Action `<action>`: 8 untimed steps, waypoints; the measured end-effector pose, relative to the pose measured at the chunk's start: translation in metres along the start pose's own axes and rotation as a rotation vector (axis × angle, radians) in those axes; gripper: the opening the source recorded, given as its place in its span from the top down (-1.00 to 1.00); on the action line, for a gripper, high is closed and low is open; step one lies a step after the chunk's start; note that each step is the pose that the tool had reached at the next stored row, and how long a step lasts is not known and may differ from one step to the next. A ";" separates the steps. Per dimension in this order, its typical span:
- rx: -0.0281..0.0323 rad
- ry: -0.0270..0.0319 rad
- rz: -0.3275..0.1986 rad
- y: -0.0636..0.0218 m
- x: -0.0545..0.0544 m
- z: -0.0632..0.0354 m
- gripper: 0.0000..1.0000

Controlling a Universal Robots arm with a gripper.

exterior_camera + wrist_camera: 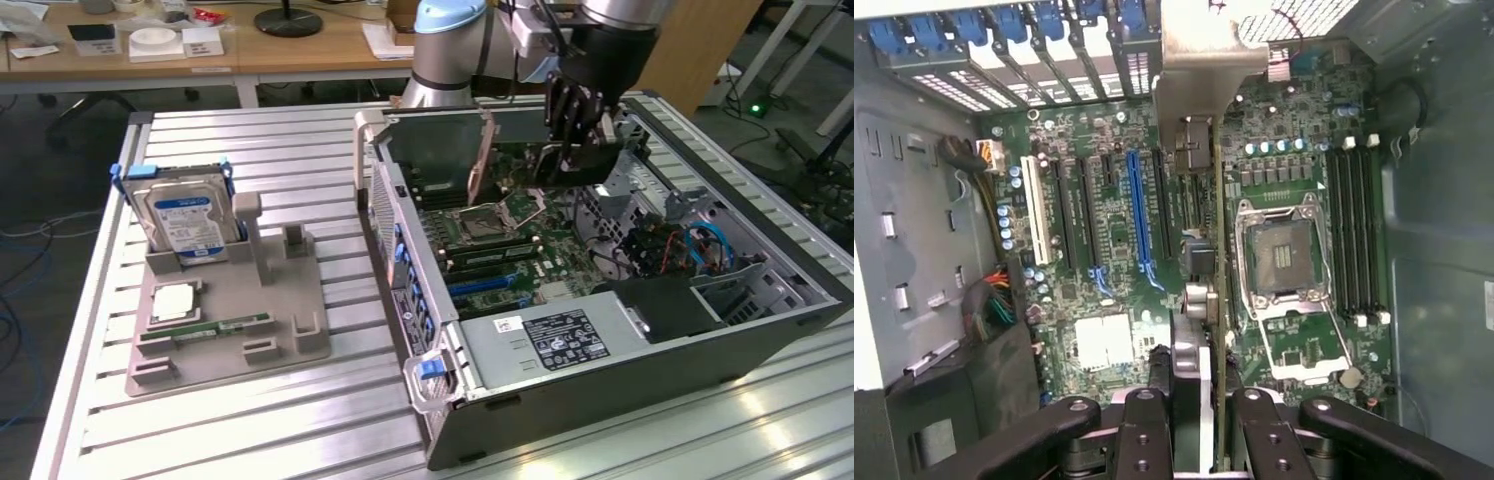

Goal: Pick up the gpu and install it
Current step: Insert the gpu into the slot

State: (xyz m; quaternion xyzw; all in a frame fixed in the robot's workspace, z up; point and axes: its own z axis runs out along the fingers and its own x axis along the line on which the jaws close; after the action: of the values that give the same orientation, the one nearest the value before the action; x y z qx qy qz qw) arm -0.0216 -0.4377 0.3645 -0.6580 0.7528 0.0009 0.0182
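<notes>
One slatted metal table [267, 150] carries an open computer case [667, 375] with its motherboard [1114, 230] exposed, above which the gripper [574, 135] hangs, fingers [1144, 420] set narrow and clamped on the gpu [1194, 150], held edge-on between the blue slot [1140, 215] and the CPU socket [1284, 255].
</notes>
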 end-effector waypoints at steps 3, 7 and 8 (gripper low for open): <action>-0.0019 0.0082 -0.001 0.0001 0.000 0.0023 0.44; -0.0030 0.0064 -0.008 0.0001 0.000 0.0043 0.44; -0.0031 0.0061 -0.011 0.0001 0.000 0.0045 0.44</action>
State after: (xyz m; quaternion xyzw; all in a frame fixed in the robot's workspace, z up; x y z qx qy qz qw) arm -0.0216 -0.4377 0.3599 -0.6623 0.7491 0.0000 0.0149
